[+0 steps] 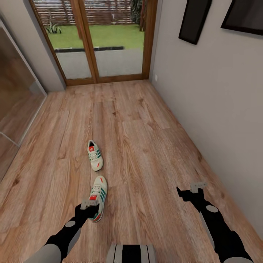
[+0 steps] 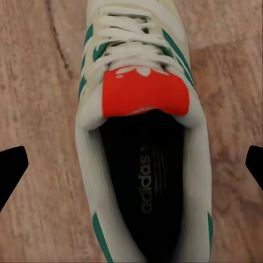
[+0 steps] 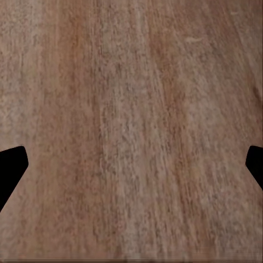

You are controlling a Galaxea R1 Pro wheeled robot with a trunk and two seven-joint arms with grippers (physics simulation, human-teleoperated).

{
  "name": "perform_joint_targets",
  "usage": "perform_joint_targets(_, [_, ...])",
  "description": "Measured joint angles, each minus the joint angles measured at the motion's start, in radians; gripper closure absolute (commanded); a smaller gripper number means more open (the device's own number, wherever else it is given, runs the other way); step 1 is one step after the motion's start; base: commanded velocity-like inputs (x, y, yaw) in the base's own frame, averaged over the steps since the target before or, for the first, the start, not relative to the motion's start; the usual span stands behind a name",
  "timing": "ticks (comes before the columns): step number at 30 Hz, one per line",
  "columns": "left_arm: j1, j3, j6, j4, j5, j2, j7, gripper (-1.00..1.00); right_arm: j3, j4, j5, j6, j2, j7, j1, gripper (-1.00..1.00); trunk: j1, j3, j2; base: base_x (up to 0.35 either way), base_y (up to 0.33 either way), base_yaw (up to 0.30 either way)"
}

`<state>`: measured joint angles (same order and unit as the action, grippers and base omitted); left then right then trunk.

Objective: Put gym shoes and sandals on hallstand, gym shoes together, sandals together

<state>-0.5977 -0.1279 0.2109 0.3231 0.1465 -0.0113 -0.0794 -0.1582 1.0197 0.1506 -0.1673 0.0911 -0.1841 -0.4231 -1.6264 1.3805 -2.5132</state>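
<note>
Left wrist view: the left tool [image 2: 131,164] hangs wide apart over the near shoe [image 2: 143,137] on the floor [image 2: 38,98]. The right tool [image 3: 131,164] is released too.

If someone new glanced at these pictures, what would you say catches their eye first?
Probably the two white sneakers with green stripes on the wood floor: the near sneaker lies directly under the open left gripper, its red tongue label bright in the left wrist view, and the far sneaker sits just beyond it. Next, the glass door onto a green lawn at the corridor's end, and the right gripper open over bare planks.
</note>
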Motion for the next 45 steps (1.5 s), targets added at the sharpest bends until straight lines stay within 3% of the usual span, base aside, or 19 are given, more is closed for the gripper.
perform_joint_targets(24, [0.000, 0.000, 0.008, 0.000, 0.001, 0.000, 0.000, -1.00, 0.000, 0.000, 0.000, 0.000, 0.000, 0.000, 0.000, -1.00, -0.011, 0.129, -0.006, 0.000, 0.000, 0.000])
perform_joint_targets(45, [0.001, 0.000, 0.009, 0.000, 0.002, 0.001, -0.001, -1.00, 0.000, 0.001, 0.000, 0.000, 0.000, 0.000, 0.000, -1.00, -0.011, 0.132, -0.006, 0.000, 0.000, 0.000])
